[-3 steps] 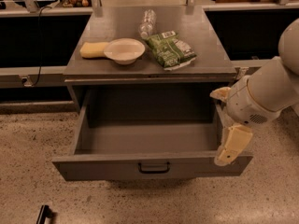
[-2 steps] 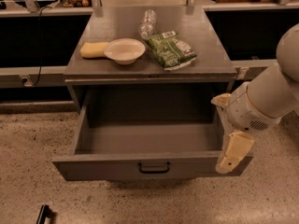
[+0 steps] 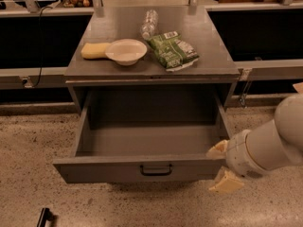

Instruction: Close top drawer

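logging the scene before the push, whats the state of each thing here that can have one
top drawer: pulled open, nothing inside
end effector: open, at the right end of the drawer front
bowl: upright, empty
water bottle: lying on its side
snack bag: lying flat
sponge: lying flat, left of the bowl

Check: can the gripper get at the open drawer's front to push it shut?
Probably yes. The gripper hangs at the right end of the drawer front, fingers spread, with nothing between it and the panel. The handle also looks unobstructed.
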Available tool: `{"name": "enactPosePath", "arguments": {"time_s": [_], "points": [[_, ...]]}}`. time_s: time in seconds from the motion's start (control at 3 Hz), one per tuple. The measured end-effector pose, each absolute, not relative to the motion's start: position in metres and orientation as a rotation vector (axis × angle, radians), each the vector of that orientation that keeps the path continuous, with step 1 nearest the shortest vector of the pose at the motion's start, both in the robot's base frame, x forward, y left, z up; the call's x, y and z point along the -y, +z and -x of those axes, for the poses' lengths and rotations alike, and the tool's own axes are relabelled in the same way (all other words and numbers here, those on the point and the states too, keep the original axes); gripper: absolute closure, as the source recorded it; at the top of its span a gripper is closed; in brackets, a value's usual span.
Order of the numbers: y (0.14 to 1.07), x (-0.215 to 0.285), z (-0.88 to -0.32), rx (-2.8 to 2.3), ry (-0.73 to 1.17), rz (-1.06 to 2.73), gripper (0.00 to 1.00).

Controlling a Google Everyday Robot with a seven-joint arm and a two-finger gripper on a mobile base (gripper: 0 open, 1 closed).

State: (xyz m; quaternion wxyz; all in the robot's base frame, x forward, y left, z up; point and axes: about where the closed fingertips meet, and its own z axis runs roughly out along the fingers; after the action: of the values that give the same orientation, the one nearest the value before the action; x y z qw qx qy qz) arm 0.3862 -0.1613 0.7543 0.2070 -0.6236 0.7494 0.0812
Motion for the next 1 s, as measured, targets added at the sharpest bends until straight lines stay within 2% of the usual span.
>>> {"name": "enactPosePath", "arguments": {"time_s": [0.67,1.0], "points": [[0.749,0.162,-0.387,-2.091,0.201,1.724,0.88],[0.712,0.148,-0.383,-2.102,0.247,1.689,1.0]]}}
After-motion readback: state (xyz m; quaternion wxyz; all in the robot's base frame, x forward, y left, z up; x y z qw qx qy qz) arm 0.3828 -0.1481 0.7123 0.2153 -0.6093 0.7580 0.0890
